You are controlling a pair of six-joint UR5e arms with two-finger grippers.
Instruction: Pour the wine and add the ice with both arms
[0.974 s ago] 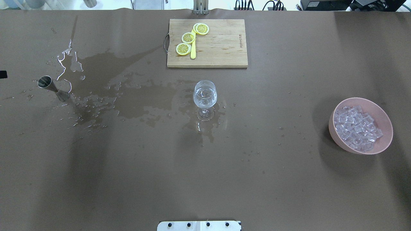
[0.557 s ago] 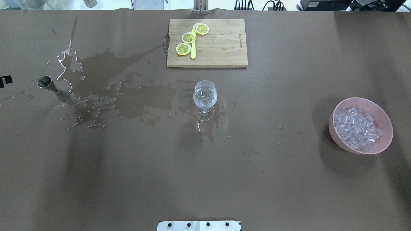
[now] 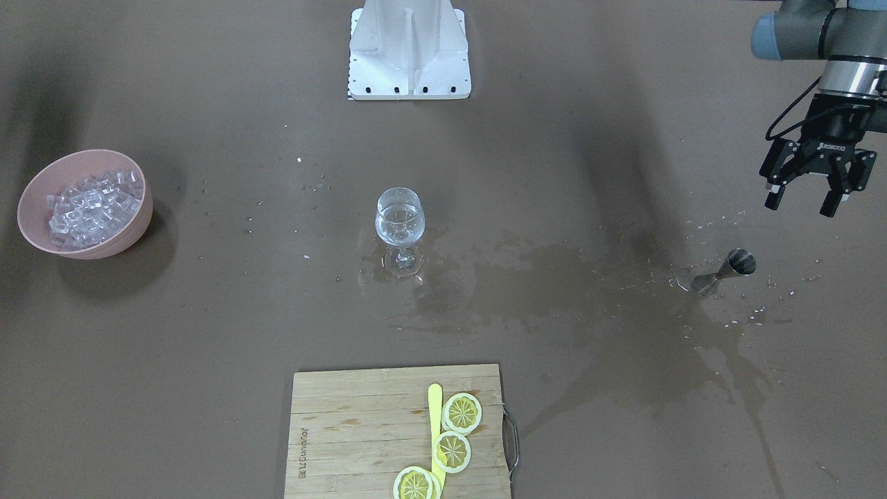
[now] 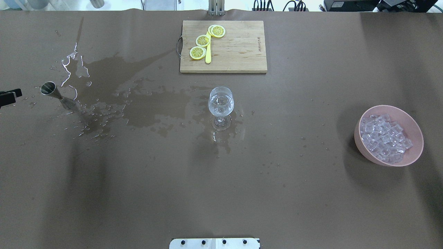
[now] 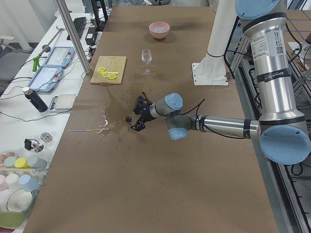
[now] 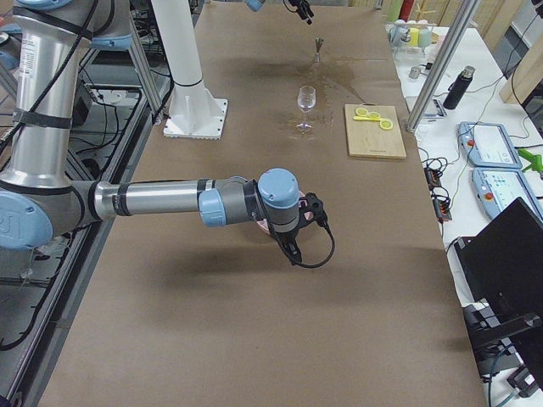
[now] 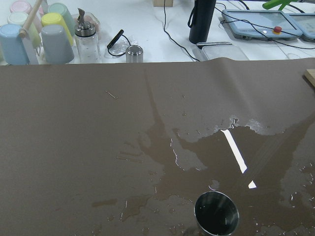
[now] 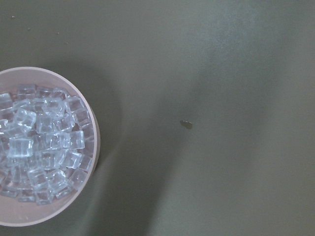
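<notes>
My left pincer (image 3: 800, 205) hangs released and empty, well out to my left of the wine glass (image 3: 399, 208).
The glass stands mid-worktop (image 3: 589, 104) about half full of clear wine (image 3: 398, 229). A steel jigger (image 3: 724, 270) sits near my left pincer, in a spill (image 3: 554, 291) that reaches the glass. The ice (image 3: 86, 204) is heaped in a pink bowl (image 3: 38, 242) well off the glass's other side. My right pincer (image 6: 293, 248) hangs by the bowl; it is open and empty.
</notes>
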